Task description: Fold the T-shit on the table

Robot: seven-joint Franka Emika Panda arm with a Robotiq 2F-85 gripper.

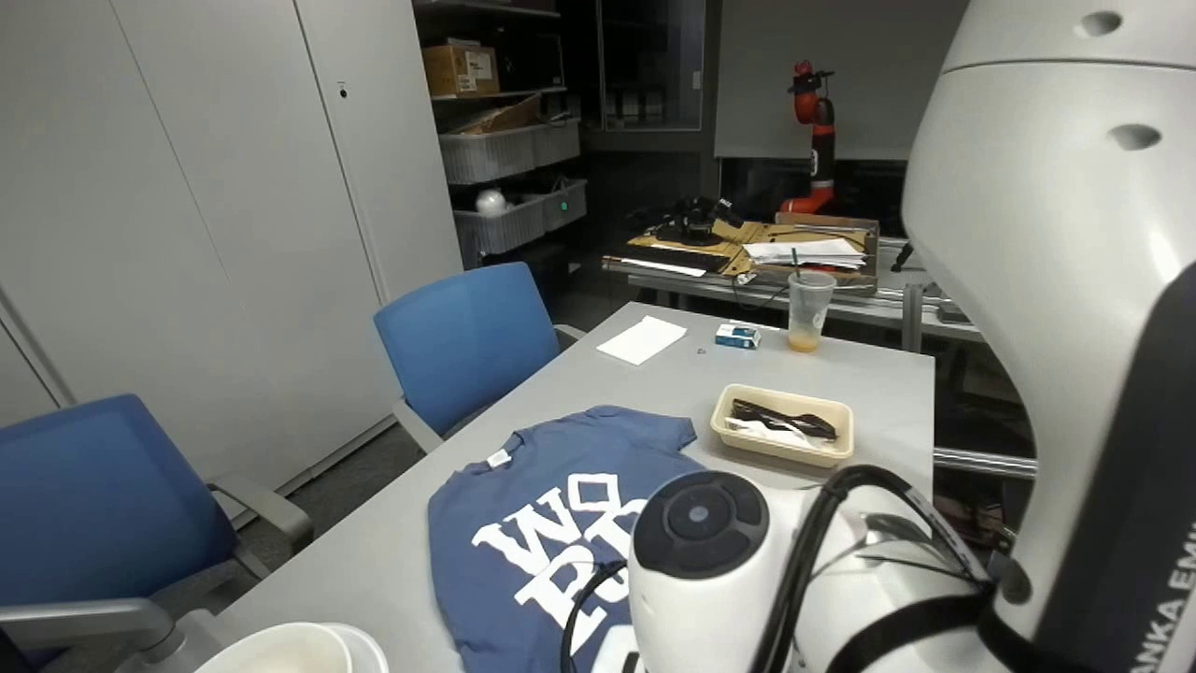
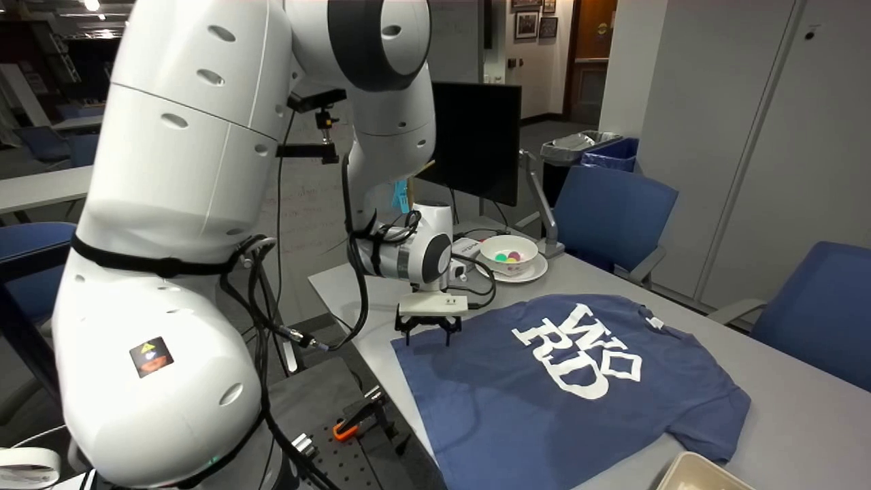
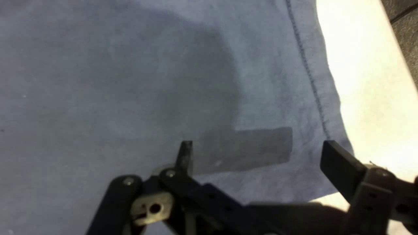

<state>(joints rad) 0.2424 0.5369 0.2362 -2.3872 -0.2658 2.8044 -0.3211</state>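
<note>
A blue T-shirt point(image 1: 551, 505) with white "WORD" lettering lies spread flat on the grey table, printed side up. In an exterior view most of the shirt point(image 2: 537, 381) shows, with its hem along the table edge by the robot base. My gripper point(image 2: 428, 339) points down above the hem corner on the bowl's side. In the wrist view the black gripper point(image 3: 258, 145) is open, with wide-spread fingers and nothing between them. The shirt's corner point(image 3: 267, 182) lies below the fingers, its stitched hem near the right finger. I cannot tell whether the fingertips touch the cloth.
A white bowl point(image 2: 500, 267) with coloured balls stands on a plate beyond the gripper, near a monitor point(image 2: 476, 143). A beige tray point(image 1: 785, 452) lies beside one sleeve. A plastic cup point(image 1: 809, 308), a small box point(image 1: 737, 336) and white paper point(image 1: 642, 339) are at the table's end.
</note>
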